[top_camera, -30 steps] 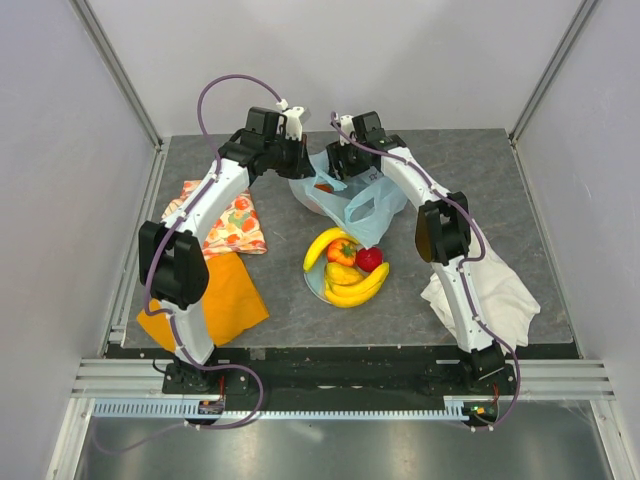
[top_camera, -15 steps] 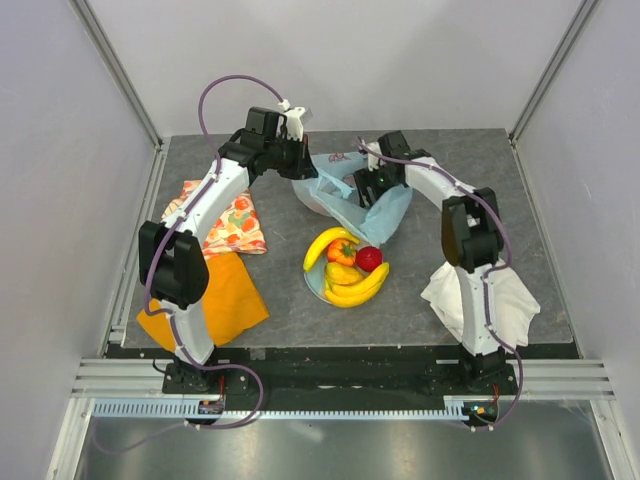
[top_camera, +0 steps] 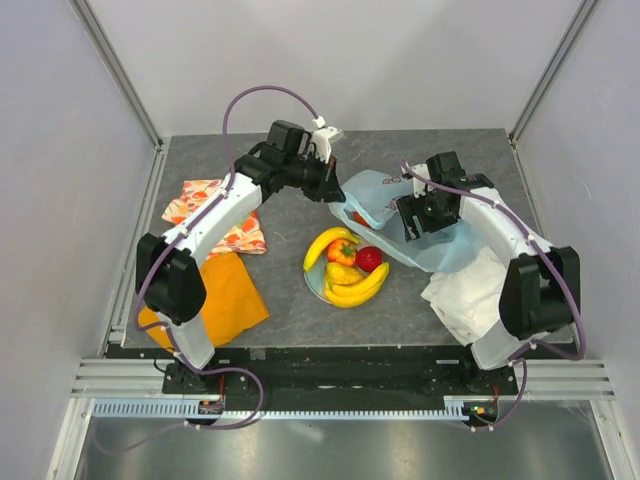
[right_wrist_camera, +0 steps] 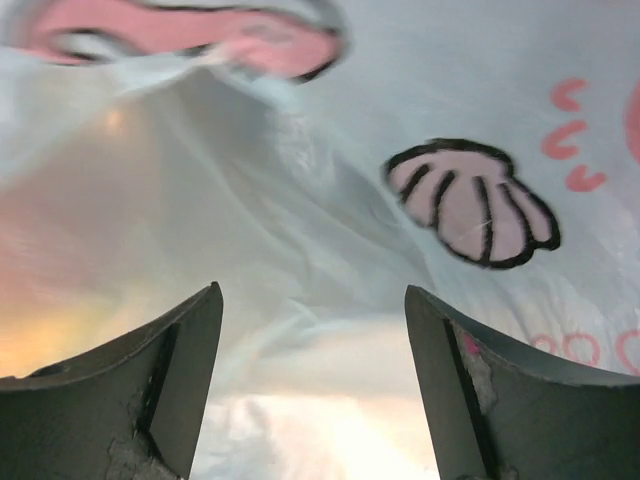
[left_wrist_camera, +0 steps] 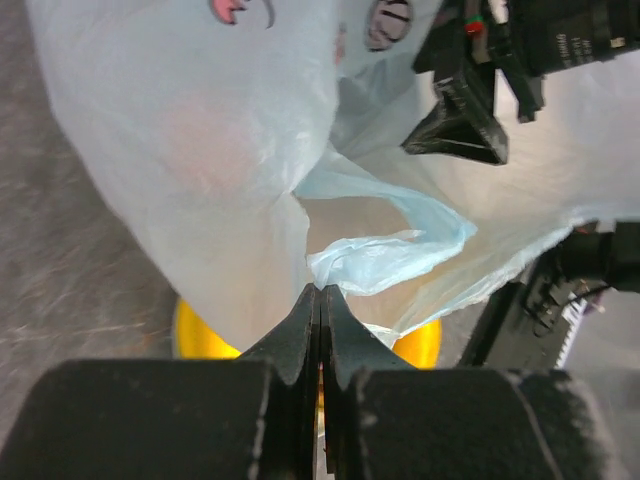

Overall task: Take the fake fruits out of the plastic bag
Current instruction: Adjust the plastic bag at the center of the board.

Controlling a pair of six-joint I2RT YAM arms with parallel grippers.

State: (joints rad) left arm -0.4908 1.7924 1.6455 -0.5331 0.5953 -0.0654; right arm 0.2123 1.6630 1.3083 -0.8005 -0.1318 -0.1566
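Observation:
The light-blue plastic bag [top_camera: 440, 245] lies stretched across the table's back right. My left gripper [top_camera: 330, 186] is shut on its edge; in the left wrist view the closed gripper [left_wrist_camera: 320, 290] pinches the bag film [left_wrist_camera: 200, 150]. My right gripper [top_camera: 415, 216] is open over the bag; in the right wrist view the gripper [right_wrist_camera: 312, 292] has its jaws wide apart against the printed film [right_wrist_camera: 300, 200]. A red fruit [top_camera: 360, 218] shows at the bag's mouth. Bananas [top_camera: 355, 290], a red apple [top_camera: 370, 259] and an orange fruit [top_camera: 343, 252] lie piled on a clear plate [top_camera: 312, 282].
A fruit-patterned cloth [top_camera: 225, 225] and an orange cloth [top_camera: 225, 295] lie on the left. A white cloth [top_camera: 470, 295] lies at the right under the right arm. Walls close in the table's back and sides.
My right gripper has swung right and nearer. The bag has been pulled out flat to the right. My left gripper has moved right, still holding the bag's edge.

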